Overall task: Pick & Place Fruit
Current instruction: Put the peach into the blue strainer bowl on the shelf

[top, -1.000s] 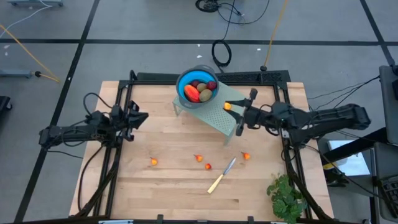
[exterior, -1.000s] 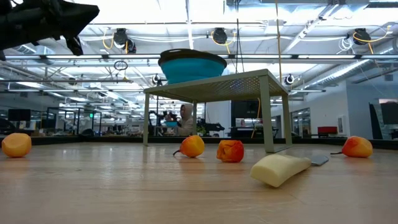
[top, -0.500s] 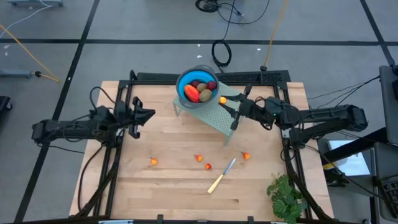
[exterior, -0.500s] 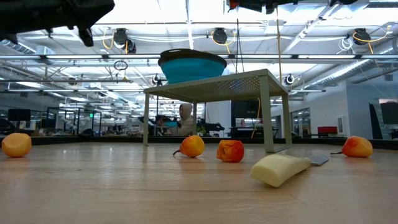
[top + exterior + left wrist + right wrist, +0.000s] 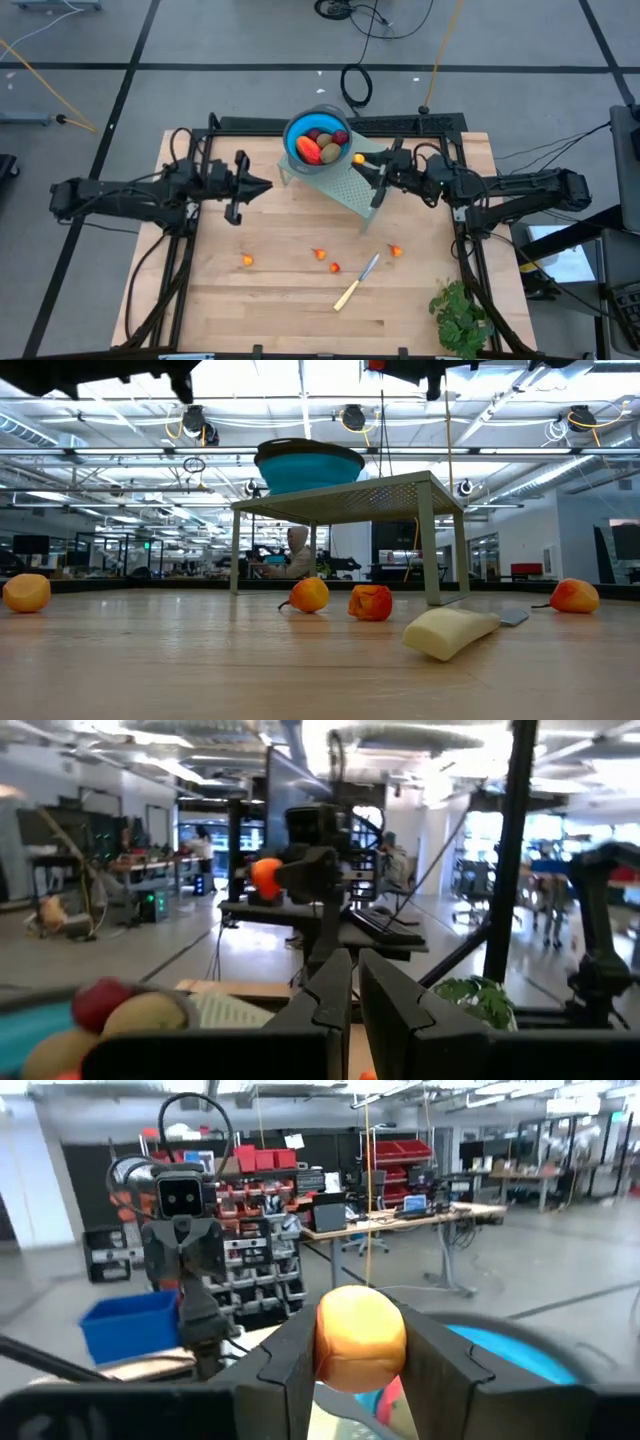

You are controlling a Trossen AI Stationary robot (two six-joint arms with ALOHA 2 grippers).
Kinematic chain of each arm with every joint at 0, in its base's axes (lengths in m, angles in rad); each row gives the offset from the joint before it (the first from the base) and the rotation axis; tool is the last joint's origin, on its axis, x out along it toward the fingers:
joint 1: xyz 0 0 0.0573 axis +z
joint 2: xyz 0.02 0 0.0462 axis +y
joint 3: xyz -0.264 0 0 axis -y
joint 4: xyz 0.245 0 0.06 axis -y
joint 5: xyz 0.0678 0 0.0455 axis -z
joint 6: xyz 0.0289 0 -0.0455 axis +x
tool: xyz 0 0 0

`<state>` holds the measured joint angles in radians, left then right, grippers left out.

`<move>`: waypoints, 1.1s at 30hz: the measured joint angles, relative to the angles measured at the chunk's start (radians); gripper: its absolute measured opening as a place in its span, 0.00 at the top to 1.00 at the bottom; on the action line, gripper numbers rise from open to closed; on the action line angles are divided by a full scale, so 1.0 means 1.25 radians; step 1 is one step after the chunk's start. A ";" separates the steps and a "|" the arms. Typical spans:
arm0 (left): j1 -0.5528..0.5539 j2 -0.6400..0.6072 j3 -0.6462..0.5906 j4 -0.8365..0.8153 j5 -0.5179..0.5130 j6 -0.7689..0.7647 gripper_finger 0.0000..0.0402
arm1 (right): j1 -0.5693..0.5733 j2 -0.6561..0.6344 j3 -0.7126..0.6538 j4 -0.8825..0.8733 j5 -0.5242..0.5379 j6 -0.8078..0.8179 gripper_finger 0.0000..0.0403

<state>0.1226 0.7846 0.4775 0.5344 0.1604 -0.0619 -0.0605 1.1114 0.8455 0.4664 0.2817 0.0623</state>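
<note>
A blue bowl (image 5: pixel 300 128) stands on a pale green perforated stand (image 5: pixel 345 185) at the table's far middle. It holds a red-orange piece (image 5: pixel 309 150), brownish ovals (image 5: pixel 330 152) and dark red balls (image 5: pixel 340 137). My right gripper (image 5: pixel 360 162) is shut on a tiny orange fruit (image 5: pixel 360 1338) just right of the bowl's rim, above the stand. My left gripper (image 5: pixel 268 185) is shut on nothing, raised left of the stand. Several tiny orange fruits (image 5: pixel 247 260) (image 5: pixel 320 254) (image 5: pixel 395 250) lie on the table. My right gripper pinches the tiny orange fruit by its two opposite sides (image 5: pixel 325 1345) between its two fingers (image 5: pixel 285 1365). The fingers reach in about level from the table's right side. The fruit is lifted clear, over the stand and beside the bowl's rim (image 5: pixel 520 1342).
A pale-handled knife (image 5: pixel 357 282) lies near the table's middle front. A leafy green bunch (image 5: pixel 460 318) sits at the near right corner. In the low view the stand's legs (image 5: pixel 432 545) rise behind the loose fruits (image 5: pixel 309 595) and the knife handle (image 5: pixel 450 632).
My left gripper has risen and gone toward the table's right, closing on the stand, still shut. My right gripper has rolled and carried the orange fruit a little toward the bowl, then kept still.
</note>
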 joint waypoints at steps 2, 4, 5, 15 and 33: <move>0.000 0.032 0.028 0.000 0.019 0.033 0.94 | 0.000 0.000 0.000 0.000 0.000 0.046 0.71; -0.001 0.065 0.057 0.000 0.026 0.062 0.94 | 0.000 0.000 0.000 -0.001 -0.008 0.092 0.71; -0.001 0.080 0.071 0.000 0.027 0.071 0.94 | 0.000 0.000 0.000 -0.002 -0.022 0.113 0.71; -0.001 0.224 0.194 0.000 0.048 0.164 0.77 | -0.005 0.000 0.000 -0.004 -0.084 0.313 0.71; -0.043 0.458 0.383 -0.005 -0.022 0.304 0.58 | -0.015 0.000 0.000 0.037 -0.081 0.464 0.71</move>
<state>0.0692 1.3578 0.9567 0.5278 0.1330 0.3178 -0.0788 1.1114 0.8455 0.5127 0.1806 0.6425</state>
